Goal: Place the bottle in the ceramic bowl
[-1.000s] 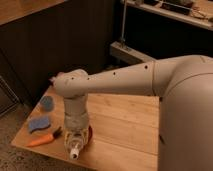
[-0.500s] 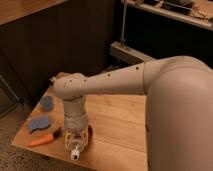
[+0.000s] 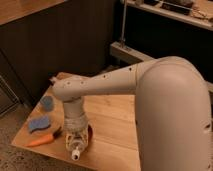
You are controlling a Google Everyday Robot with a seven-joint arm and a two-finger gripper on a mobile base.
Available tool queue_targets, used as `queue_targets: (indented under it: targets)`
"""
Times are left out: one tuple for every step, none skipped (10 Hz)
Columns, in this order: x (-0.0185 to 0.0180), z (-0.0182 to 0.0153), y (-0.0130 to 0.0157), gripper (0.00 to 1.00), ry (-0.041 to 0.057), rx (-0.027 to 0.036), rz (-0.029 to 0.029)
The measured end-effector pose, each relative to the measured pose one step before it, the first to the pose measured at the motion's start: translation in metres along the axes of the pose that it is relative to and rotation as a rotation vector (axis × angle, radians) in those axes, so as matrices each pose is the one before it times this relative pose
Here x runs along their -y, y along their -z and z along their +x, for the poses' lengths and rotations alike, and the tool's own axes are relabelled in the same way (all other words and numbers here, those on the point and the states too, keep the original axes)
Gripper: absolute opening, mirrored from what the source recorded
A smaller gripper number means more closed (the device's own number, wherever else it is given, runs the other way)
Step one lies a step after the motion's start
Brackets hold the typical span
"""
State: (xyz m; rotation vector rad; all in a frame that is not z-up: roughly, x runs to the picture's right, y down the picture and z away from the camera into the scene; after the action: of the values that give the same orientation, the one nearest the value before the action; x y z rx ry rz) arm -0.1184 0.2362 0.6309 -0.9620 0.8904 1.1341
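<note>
My gripper (image 3: 76,144) hangs from the wrist at the front of the wooden table (image 3: 115,120) and is opening above the bottle (image 3: 75,148), a small clear one whose white cap points down toward the front edge. The ceramic bowl (image 3: 90,135) is reddish-brown. Only a sliver of its rim shows just right of the gripper, and the rest is hidden behind the wrist and bottle. The bottle is over or just at the bowl's near-left side; I cannot tell whether it touches the bowl.
An orange carrot (image 3: 43,140) lies at the front left, with a blue sponge (image 3: 38,123) behind it and a small blue round object (image 3: 46,103) farther back. My large white arm (image 3: 170,110) fills the right side. A dark wall and metal shelf stand behind.
The empty gripper has sunk slightly toward the table's front edge. The arm's upper part has swung closer and now fills more of the right side.
</note>
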Motion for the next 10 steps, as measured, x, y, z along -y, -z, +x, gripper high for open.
queue_targets:
  targets:
    - [-0.00039,-0.0018,-0.00187,0.43,-0.00334,-0.00744,0.00616]
    - [-0.0005,-0.00067,-0.00033,0.49,-0.00077,-0.00192,0.00132]
    - [-0.00037,-0.0014,-0.00091,0.6,-0.00144,-0.00325,0.00277]
    - [-0.00074,-0.0016,-0.00071,0.72,-0.00092,-0.00239,0.00188]
    - [-0.00059,-0.00118,-0.00059,0.78,-0.00027,-0.00145,0.00118]
    - [-0.00072,-0.00114,-0.00039,0.8,-0.00032,-0.00116,0.00038]
    - [-0.00089,-0.0009,-0.00015,0.8,0.00045,-0.00031,0.00039]
    - [-0.00105,-0.00135,-0.00028,0.8,-0.00004,-0.00066,-0.00003]
    - [-0.0012,-0.00082,-0.00023,0.8,0.00139,-0.00057,0.00101]
    - [-0.00058,-0.00048,-0.00014,0.8,0.0004,-0.00029,-0.00006]
